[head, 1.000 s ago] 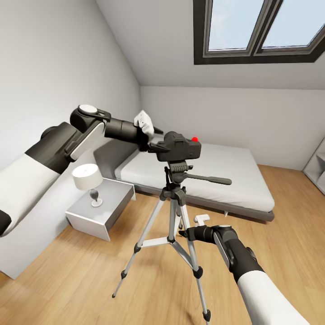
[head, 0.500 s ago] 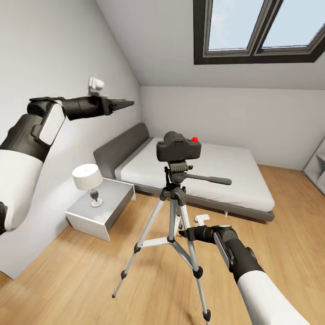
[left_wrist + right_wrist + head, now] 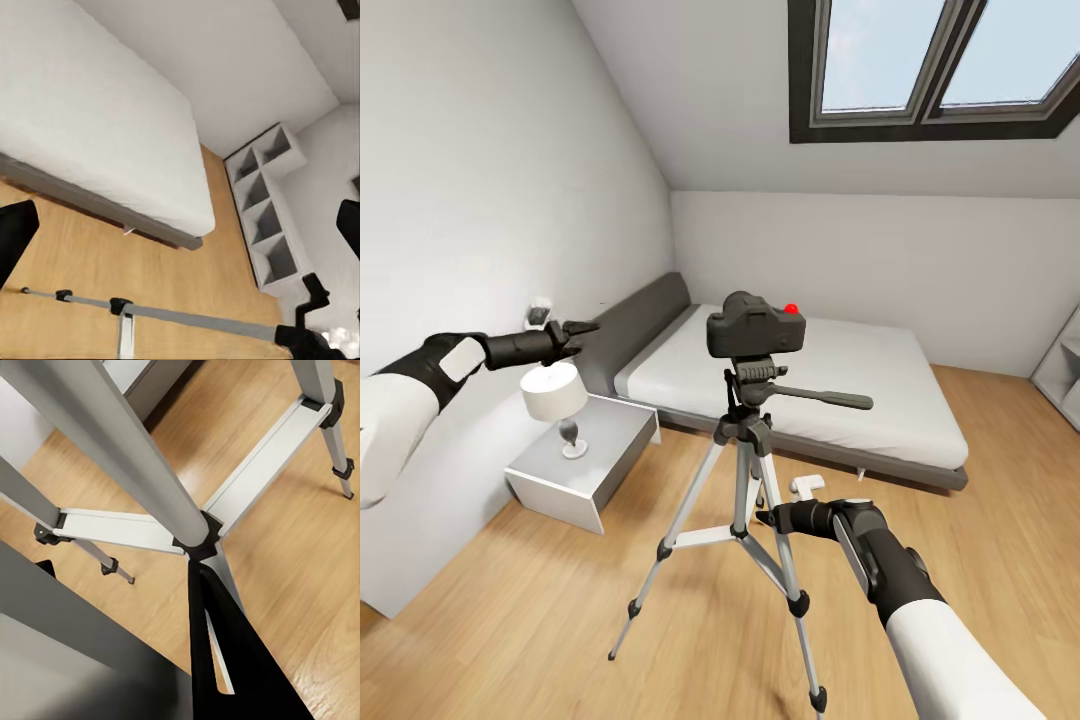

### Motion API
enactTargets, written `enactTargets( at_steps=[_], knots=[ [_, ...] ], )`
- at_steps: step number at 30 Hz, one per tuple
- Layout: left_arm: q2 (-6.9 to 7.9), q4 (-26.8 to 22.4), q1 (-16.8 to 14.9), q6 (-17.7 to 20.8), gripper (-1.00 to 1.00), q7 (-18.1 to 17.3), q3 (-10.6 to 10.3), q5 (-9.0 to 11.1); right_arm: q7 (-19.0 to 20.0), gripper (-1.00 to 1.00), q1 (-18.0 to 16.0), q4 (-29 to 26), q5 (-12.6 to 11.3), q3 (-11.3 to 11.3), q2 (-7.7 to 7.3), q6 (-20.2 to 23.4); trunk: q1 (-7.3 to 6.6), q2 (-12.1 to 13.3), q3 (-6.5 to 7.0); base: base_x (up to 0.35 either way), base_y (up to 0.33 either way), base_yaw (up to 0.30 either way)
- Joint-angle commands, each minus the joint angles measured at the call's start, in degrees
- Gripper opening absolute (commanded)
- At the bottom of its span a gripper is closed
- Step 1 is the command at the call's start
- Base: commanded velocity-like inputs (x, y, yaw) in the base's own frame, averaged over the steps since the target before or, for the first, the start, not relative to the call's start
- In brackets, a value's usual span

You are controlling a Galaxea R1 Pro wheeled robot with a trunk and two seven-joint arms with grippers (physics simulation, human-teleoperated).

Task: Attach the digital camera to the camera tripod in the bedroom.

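The black digital camera (image 3: 756, 330), red dot on top, sits on the head of the camera tripod (image 3: 743, 470), which stands on the wood floor before the bed (image 3: 860, 385) in the bedroom. My left gripper (image 3: 582, 328) is open and empty, well left of the camera, just above the lamp; the left wrist view has its fingers (image 3: 16, 225) spread wide apart, with a tripod leg (image 3: 187, 317) beyond them. Low on the tripod, my right gripper (image 3: 763, 517) is closed around a silver leg. In the right wrist view a black finger (image 3: 225, 660) lies beside that leg, near the centre brace (image 3: 199, 540).
A grey nightstand (image 3: 585, 465) with a white lamp (image 3: 555, 395) stands at the left, against the wall. A white cube shelf (image 3: 266, 206) stands against the right wall. Bare wood floor (image 3: 540, 620) lies around the tripod's feet.
My left gripper has let go of the camera and swung away, first up and left, now down to just above the lamp. The camera stays on the tripod head. The right arm has not moved.
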Motion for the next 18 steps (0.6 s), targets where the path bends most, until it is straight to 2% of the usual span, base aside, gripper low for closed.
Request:
enactTargets(
  at_steps=[1,7,8,13,14,18],
  knots=[
    [0.15,1.1,-0.1,-0.2,1.0,0.3,-0.3,0.5,0.4,-1.0,0.0,1.2,2.0,0.0,0.02,-0.2,0.05,-0.1,-0.13,0.0,0.0,0.0],
    [0.27,4.4,1.8,-6.7,1.0,1.3,-0.1,0.4,0.4,-1.0,0.0,1.2,2.0,0.0,0.02,-0.2,0.05,-0.1,-0.13,0.0,0.0,0.0],
    [0.1,4.7,3.6,-8.8,1.0,1.5,-0.1,0.5,0.4,-1.0,0.0,1.2,2.0,0.0,0.01,-0.2,0.05,-0.1,-0.13,0.0,0.0,0.0],
    [-0.16,5.1,10.6,-13.2,1.0,1.9,0.0,0.8,0.5,-1.0,0.0,1.2,2.0,0.0,-0.03,-0.2,0.05,-0.1,-0.13,0.0,0.0,0.0],
    [-0.15,5.2,13.8,-14.8,1.0,2.0,0.0,0.9,0.5,-1.0,0.0,1.2,2.0,0.0,-0.01,-0.2,0.05,-0.1,-0.13,0.0,0.0,0.0],
    [-0.09,5.2,20.3,-18.0,1.0,2.2,0.0,1.0,0.5,-1.0,0.0,1.2,1.9,0.0,0.0,-0.2,0.05,-0.1,-0.13,0.0,0.0,0.0]
  ],
)
